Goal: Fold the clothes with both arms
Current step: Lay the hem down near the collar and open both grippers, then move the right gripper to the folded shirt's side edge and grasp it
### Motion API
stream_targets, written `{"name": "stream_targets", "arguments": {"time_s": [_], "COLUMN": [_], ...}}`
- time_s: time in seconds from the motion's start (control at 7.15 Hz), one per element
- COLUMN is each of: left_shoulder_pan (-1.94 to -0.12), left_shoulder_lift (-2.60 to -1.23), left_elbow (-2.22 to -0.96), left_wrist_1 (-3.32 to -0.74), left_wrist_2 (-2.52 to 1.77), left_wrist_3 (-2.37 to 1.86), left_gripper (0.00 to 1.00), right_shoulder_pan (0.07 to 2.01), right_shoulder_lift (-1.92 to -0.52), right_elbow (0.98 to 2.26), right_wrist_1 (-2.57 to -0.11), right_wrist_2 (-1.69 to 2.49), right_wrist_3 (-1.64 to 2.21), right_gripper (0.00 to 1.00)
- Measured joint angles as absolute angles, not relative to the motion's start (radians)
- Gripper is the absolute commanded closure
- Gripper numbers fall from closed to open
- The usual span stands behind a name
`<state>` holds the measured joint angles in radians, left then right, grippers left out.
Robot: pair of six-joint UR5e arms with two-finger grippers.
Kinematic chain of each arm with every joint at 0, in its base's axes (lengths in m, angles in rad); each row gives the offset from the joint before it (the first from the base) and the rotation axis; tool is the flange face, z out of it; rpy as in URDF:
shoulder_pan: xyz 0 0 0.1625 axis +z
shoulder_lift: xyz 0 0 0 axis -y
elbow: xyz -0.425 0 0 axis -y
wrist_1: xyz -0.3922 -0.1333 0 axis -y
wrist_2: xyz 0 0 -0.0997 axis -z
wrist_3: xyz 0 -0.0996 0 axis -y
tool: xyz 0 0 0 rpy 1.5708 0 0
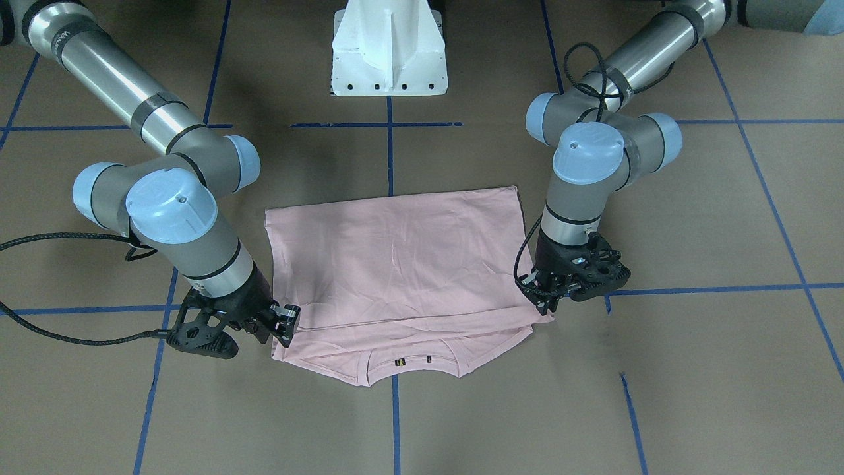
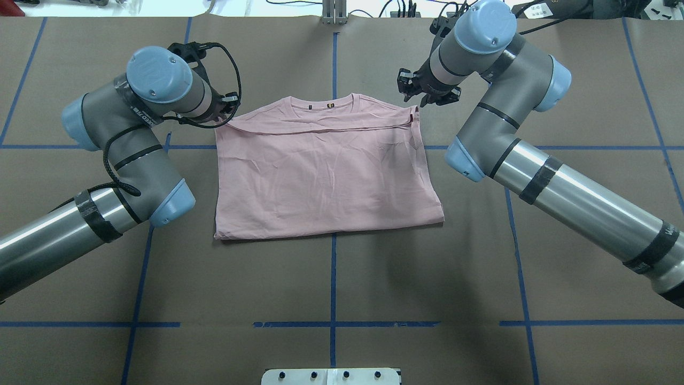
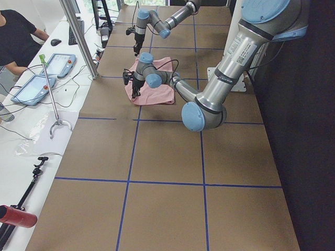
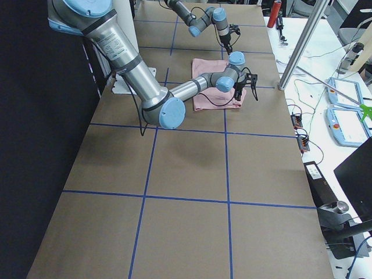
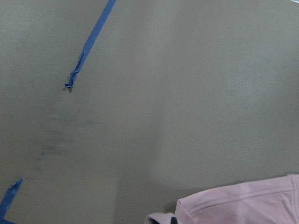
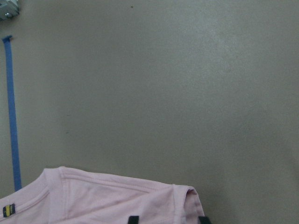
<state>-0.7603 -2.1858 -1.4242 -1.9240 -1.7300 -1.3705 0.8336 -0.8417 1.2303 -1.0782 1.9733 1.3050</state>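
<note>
Pink shirt (image 2: 326, 176) folded flat on the brown table (image 2: 331, 289), collar edge away from the robot, wide tabletop showing on every side, left arm (image 2: 133, 155) bent low, left gripper (image 1: 544, 303) pinched on one collar-side corner, right arm (image 2: 507, 128) bent likewise, right gripper (image 1: 287, 324) spread at the opposite corner.

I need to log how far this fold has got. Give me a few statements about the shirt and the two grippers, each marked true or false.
1. The T-shirt lies flat, with one layer folded over to just short of the collar. True.
2. The collar points toward the white pedestal. False: the collar is on the side away from it.
3. The left gripper and the right gripper are each at a collar-side corner of the shirt. True.
4. A printed picture shows on the top layer. False: only plain pink cloth is showing.
</note>
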Motion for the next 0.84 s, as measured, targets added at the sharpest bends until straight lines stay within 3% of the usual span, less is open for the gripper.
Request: {"name": "stream_targets", "arguments": {"time_s": [0.28, 0.84], "left_shoulder_pan": [-0.759, -0.759], "left_shoulder_lift": [-2.185, -2.177], "left_elbow": [-1.425, -1.513], "left_wrist_1": [-1.918, -1.890], "left_wrist_2": [-1.730, -1.733], "left_wrist_3": [-1.369, -1.382], "left_gripper": [0.00, 0.00], "right_shoulder_pan": [0.831, 0.750], "right_shoulder_lift": [-0.853, -1.071], "right_elbow": [1.256, 1.567], "right_wrist_1": [-1.078, -1.108], "right_wrist_2": [1.977, 2.004], "right_wrist_3": [1.314, 1.413], "right_gripper": [0.00, 0.01]}}
